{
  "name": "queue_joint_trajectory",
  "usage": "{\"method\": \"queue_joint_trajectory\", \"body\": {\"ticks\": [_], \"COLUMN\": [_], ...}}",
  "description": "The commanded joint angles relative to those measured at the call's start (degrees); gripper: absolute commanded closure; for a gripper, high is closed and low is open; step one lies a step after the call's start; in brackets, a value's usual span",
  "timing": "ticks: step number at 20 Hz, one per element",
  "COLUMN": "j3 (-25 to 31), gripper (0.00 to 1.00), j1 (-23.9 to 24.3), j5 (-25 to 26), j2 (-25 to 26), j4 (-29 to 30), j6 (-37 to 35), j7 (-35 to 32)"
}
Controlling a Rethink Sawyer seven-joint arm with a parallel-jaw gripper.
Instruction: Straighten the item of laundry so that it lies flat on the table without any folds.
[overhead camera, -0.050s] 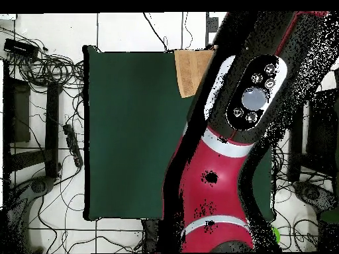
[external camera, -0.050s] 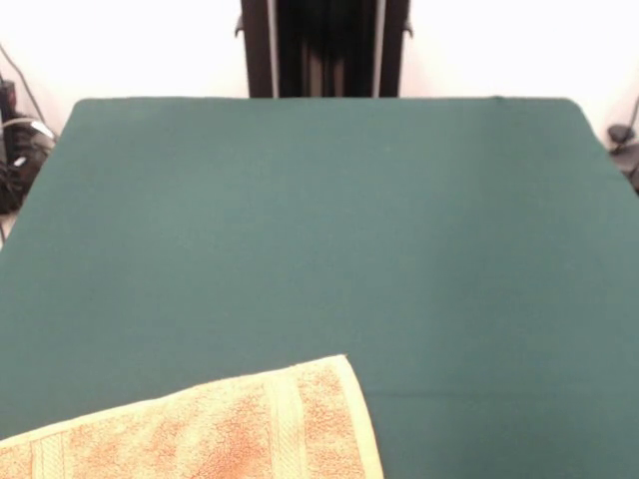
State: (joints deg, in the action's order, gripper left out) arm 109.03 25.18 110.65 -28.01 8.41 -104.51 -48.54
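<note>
Nearest the front camera lies the towel (external camera, -0.050s: pixel 200 429), orange-tan terry, at the desk's (external camera, -0.050s: pixel 319 230) near edge toward the picture's left, running out of frame at the bottom and left. What I can see of it looks fairly smooth: one woven border band crosses it close to its right end, and the right corner sits clean on the green cloth. Whether the hidden part is folded I cannot tell from here.

From overhead, the towel (overhead camera, -0.050s: pixel 191 69) sits at the desk's (overhead camera, -0.050s: pixel 126 132) top edge, and the arm (overhead camera, -0.050s: pixel 225 152) sweeps across above it, covering much of its right side. The hand is not visible in either view, so I cannot say how open it is or whether it holds anything.

To do this step well, I judge I need to pull the arm clear first and see the whole cloth. If a fold remains, I would pinch one corner low, close to the border band, and drag it slowly inward over the desk, since the towel hugs the edge and could slide off.

Beyond the towel, the green cloth stretches bare to the far edge.
</note>
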Motion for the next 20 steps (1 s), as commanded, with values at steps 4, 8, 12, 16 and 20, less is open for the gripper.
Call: {"method": "queue_joint_trajectory", "body": {"ticks": [4,8,12,16,20], "j3": [17.77,11.84,1.83,-5.07,-9.47], "gripper": [1.00,1.00,1.00,1.00,1.00], "j1": [0.26,-0.04,2.40,5.42,4.85], "j5": [12.74,5.54,-9.67,-20.21,-24.25], "j2": [4.74,4.69,4.73,3.96,3.96], "j4": [-3.37,-0.35,9.65,19.26,19.74], "j6": [-5.07,-4.83,-5.60,-5.18,-3.30], "j7": [18.51,17.82,11.33,3.62,2.73]}}
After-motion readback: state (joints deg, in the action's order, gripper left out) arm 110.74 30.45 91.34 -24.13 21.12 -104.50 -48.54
